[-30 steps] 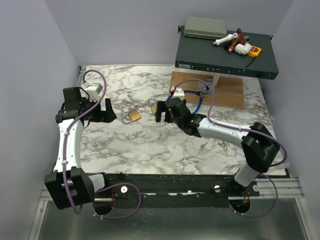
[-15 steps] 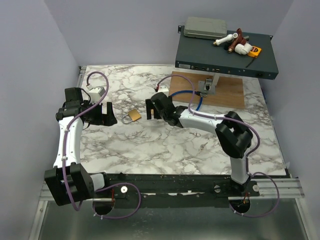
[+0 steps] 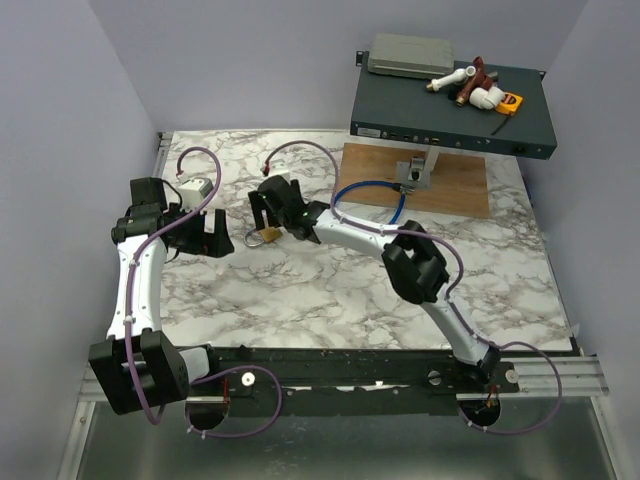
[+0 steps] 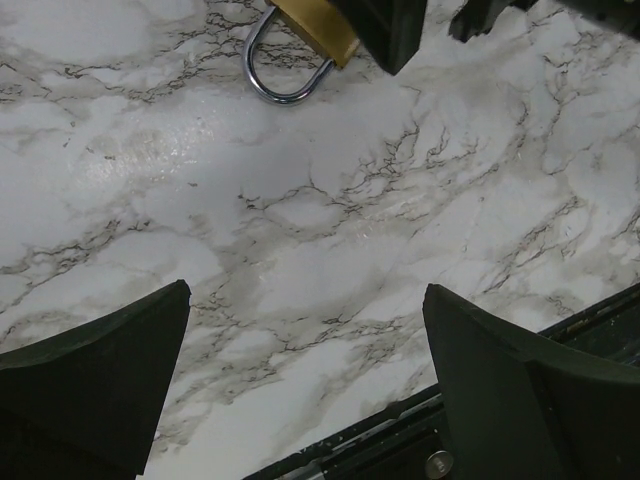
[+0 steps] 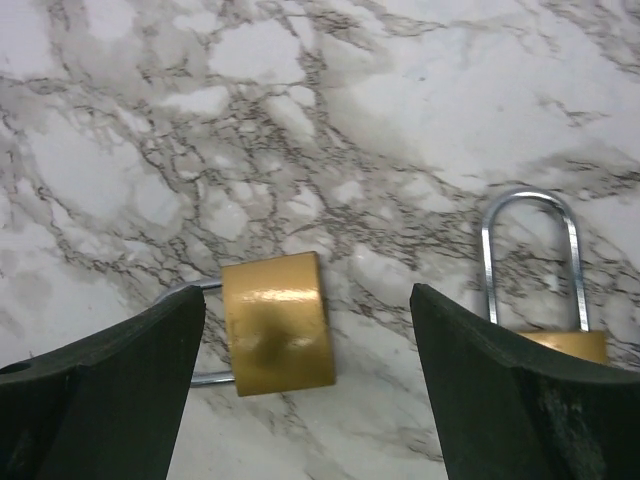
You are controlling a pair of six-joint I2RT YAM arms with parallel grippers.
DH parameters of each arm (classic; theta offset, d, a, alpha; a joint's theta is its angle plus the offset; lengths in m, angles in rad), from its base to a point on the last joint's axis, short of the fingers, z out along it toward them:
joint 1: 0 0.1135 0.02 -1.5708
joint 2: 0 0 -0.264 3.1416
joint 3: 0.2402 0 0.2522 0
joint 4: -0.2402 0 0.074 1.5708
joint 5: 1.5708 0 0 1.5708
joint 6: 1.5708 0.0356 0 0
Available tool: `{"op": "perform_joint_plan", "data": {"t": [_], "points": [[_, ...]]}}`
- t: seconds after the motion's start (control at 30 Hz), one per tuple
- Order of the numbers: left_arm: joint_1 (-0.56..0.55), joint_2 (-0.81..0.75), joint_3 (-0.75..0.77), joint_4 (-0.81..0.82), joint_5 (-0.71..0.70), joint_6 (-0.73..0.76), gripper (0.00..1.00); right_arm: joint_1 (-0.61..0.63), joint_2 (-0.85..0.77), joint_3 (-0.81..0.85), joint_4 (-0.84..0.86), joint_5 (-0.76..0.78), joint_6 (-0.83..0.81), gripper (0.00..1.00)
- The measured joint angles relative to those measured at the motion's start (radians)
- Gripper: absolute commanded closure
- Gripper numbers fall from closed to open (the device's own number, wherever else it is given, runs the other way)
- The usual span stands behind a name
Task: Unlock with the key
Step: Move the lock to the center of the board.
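Note:
A brass padlock [image 5: 278, 322] with a silver shackle lies flat on the marble table [image 3: 300, 290]. My right gripper [image 5: 308, 335] is open just above it, with the lock between its fingers nearer the left one. A second brass padlock [image 5: 560, 345] lies just outside the right finger. In the top view the right gripper [image 3: 263, 215] covers only part of the first padlock [image 3: 268, 236]. My left gripper [image 3: 212, 233] is open and empty just left of it. In the left wrist view the left gripper [image 4: 307, 295] is over bare marble and the padlock [image 4: 300, 30] shows at the top. The key is not in view.
A dark equipment box [image 3: 450, 115] with a grey case and small fittings on it stands at the back right. A wooden board [image 3: 450, 185] and a blue cable [image 3: 365, 195] lie in front of it. The table's front rail [image 4: 400, 445] is well clear of the left gripper.
My right arm has swung left across the table, from beside the second padlock to over the first one. My left gripper has hardly moved.

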Motion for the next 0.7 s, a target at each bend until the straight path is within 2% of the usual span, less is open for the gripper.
{"op": "perform_joint_plan", "data": {"t": [0.17, 0.33, 0.4, 0.57, 0.7], "points": [[0.000, 0.000, 0.000, -0.006, -0.003, 0.002, 0.01, 0.049, 0.113, 0.135, -0.043, 0.000, -0.030, 0.12], [0.000, 0.000, 0.001, -0.012, -0.006, 0.002, 0.02, 0.074, 0.168, 0.143, -0.079, 0.011, -0.042, 0.14], [0.000, 0.000, 0.003, -0.015, -0.007, 0.002, 0.01, 0.072, 0.173, 0.143, -0.078, 0.024, -0.053, 0.17], [0.000, 0.000, 0.008, -0.019, -0.007, 0.001, 0.01, 0.072, 0.173, 0.137, -0.076, 0.044, -0.055, 0.35], [0.000, 0.000, 0.008, -0.019, -0.007, -0.001, 0.01, 0.072, 0.146, 0.071, -0.026, 0.058, -0.041, 0.43]]}}
